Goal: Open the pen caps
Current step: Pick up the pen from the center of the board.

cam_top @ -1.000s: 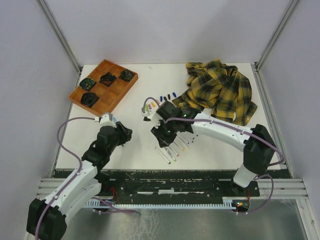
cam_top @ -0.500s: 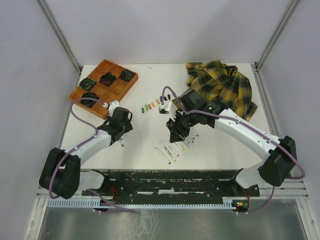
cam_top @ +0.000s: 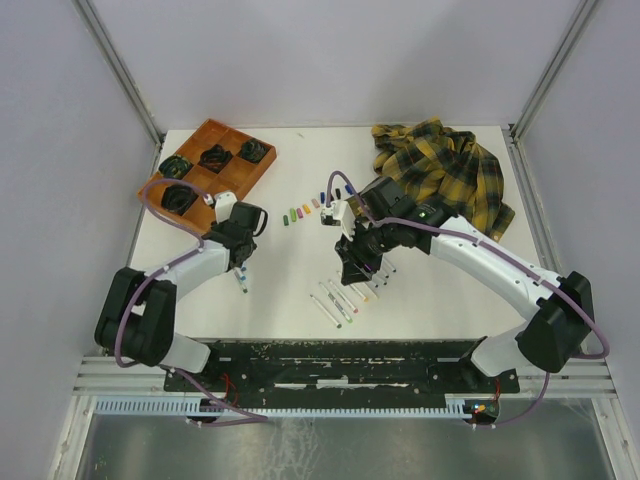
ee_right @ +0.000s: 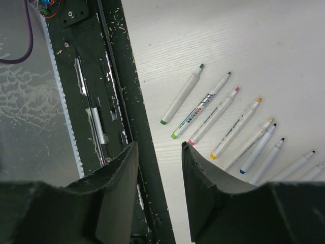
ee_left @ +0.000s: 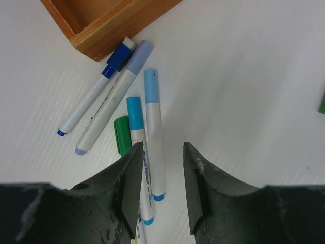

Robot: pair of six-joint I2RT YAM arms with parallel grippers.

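Observation:
Several capped markers (ee_left: 152, 129) with blue, lavender, cyan and green pen caps lie beside the wooden tray's corner (ee_left: 96, 30). My left gripper (ee_left: 162, 195) is open and empty just above them, its left finger over the cyan one. In the top view the left gripper (cam_top: 243, 266) hovers by these markers (cam_top: 243, 284). A row of loose pen caps (cam_top: 300, 211) lies mid-table. My right gripper (ee_right: 160, 188) is open and empty, high above a row of uncapped white markers (ee_right: 223, 114), which also show in the top view (cam_top: 345, 298) below the right gripper (cam_top: 357, 266).
An orange wooden tray (cam_top: 222, 190) holding dark coiled items sits at the back left. A yellow plaid shirt (cam_top: 445, 180) lies crumpled at the back right. The black front rail (ee_right: 111, 101) runs along the table's near edge. A green piece (ee_left: 322, 101) shows at the right edge.
My left arm has shifted a little and come lower by the capped markers by the tray. My right gripper has moved slightly right and now hangs over the uncapped markers.

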